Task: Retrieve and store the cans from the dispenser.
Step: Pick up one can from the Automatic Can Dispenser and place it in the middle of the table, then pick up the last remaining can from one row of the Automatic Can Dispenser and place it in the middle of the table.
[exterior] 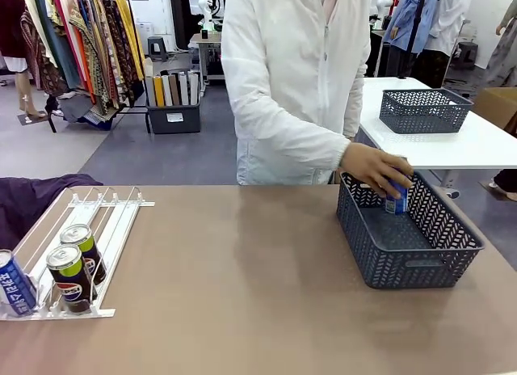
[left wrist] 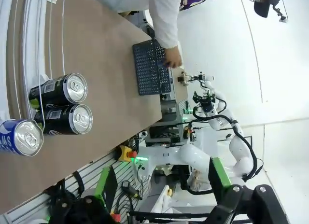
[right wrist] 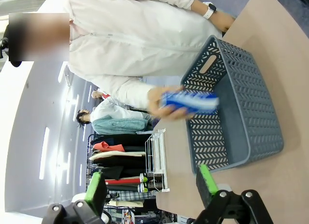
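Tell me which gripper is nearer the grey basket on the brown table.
Right. The right gripper faces the basket from nearby; the left gripper is by the cans in the dispenser, basket far off.

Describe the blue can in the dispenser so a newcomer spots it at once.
Look to the near left corner of the brown table, where the white-and-clear dispenser slopes toward the robot. At its low end the blue can is the leftmost of three. It alone is blue with white lettering; its neighbours are black Pepsi cans with lime-green bands.
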Controlling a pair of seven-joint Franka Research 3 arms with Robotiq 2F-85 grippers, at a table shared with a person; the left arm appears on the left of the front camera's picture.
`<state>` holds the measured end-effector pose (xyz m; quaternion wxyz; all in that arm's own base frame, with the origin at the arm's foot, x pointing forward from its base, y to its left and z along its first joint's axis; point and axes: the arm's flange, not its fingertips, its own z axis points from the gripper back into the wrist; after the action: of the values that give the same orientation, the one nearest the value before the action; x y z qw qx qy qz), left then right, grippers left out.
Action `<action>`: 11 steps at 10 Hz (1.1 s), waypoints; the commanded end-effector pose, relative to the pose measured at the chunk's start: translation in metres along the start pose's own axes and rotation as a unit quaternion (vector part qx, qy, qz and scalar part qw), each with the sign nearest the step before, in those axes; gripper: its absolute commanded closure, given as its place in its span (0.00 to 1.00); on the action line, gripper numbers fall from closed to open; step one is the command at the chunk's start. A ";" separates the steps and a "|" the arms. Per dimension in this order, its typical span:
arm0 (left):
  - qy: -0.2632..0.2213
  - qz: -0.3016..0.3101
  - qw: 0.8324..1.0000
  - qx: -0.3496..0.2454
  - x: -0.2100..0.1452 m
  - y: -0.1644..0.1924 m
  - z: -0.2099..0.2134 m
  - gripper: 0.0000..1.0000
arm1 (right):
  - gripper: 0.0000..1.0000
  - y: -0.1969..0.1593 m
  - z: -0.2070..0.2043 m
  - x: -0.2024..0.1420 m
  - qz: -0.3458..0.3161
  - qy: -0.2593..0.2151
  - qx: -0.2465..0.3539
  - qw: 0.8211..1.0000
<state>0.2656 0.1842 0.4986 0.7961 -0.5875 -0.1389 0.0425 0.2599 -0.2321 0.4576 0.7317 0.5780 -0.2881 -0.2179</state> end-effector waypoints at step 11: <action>0.067 -0.048 0.864 0.496 0.003 -0.051 -0.065 0.00 | 0.00 0.003 -0.002 0.002 0.002 -0.006 0.013 1.000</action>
<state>0.2800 0.1403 0.5372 0.9328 -0.3325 -0.1309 0.0476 0.2600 -0.2320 0.4577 0.7318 0.5780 -0.2880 -0.2178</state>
